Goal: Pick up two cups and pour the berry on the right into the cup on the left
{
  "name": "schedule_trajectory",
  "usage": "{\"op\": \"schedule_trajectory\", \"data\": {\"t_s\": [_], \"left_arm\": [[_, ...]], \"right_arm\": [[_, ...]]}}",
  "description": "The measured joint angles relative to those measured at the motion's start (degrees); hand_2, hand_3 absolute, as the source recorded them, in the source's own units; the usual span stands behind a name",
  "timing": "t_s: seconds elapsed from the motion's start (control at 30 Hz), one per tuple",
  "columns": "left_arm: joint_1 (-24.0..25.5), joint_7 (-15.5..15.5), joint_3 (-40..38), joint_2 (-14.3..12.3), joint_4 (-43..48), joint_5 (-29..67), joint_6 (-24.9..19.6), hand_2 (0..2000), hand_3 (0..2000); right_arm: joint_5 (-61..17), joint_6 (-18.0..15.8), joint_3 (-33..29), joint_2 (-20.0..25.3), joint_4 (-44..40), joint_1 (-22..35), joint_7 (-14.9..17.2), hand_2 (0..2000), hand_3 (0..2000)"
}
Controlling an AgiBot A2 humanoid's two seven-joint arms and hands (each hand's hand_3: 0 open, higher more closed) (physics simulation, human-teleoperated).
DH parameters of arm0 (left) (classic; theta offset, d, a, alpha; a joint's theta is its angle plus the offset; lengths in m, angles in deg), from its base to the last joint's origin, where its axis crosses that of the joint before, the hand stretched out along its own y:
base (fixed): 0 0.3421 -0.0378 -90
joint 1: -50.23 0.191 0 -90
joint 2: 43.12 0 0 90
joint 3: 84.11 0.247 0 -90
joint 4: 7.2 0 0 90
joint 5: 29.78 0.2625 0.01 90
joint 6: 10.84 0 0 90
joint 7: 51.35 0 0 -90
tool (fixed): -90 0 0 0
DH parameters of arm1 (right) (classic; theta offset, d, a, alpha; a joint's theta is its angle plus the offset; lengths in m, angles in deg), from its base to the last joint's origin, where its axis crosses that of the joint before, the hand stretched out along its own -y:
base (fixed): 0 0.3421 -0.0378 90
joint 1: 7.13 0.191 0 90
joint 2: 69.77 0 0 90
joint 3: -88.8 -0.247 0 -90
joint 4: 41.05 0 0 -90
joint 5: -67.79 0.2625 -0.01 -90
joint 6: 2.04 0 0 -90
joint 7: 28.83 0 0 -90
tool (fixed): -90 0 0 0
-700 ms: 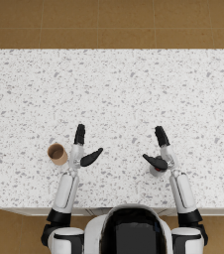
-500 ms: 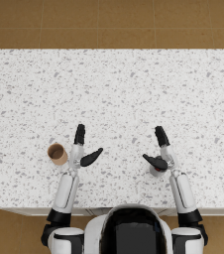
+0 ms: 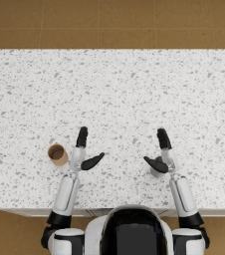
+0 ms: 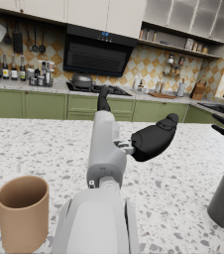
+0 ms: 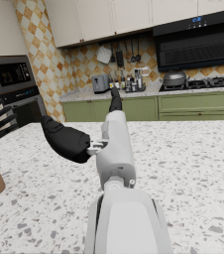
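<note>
On the desk [image 3: 114, 94], tan cup [image 3: 57, 154] beside left robot hand [image 3: 84, 149], grey cup [image 3: 157, 169] under right robot hand [image 3: 160, 152]; both spread wide, empty, seemingly poised for grasping.

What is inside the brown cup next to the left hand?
The brown cup looks empty in the head view: only its brown inner wall and bottom show. In the left wrist view its inner wall shows too.

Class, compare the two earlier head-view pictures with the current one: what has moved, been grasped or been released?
Both hands have shifted slightly. The left hand and right hand stay open above the table, holding nothing; the brown cup and grey cup stand where they were.
</note>
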Motion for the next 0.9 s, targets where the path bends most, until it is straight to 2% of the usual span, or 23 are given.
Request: {"op": "schedule_trajectory", "data": {"t_s": [0.2,0.37,0.63,0.77,0.9], "left_arm": [[5.3,0.9,-7.1,0.7,4.4,10.7,-0.9,0,0],[9.3,1.1,-15.5,-0.2,5.2,18.4,-1.1,0,0],[15.8,1.1,-26.2,-3.5,3.6,20.6,-1.1,0,0],[18.2,1.1,-27.5,-4.9,2.5,25.3,-1.1,0,0],[18.4,1.1,-27.4,-5.3,-0.9,26.5,-1.1,0,0]], "right_arm": [[-10.8,0.9,-3.4,-3.3,6.7,-8.0,-0.9,0,0],[-18.4,1.1,-7.1,-5.0,9.4,-13.8,-1.1,0,0],[-20.6,1.1,-10.0,-6.5,10.2,-21.9,-1.1,0,0],[-20.7,1.1,-10.2,-6.3,9.2,-22.8,-1.1,0,0],[-20.8,1.1,-10.0,-5.9,7.5,-23.1,-1.1,0,0]]}}
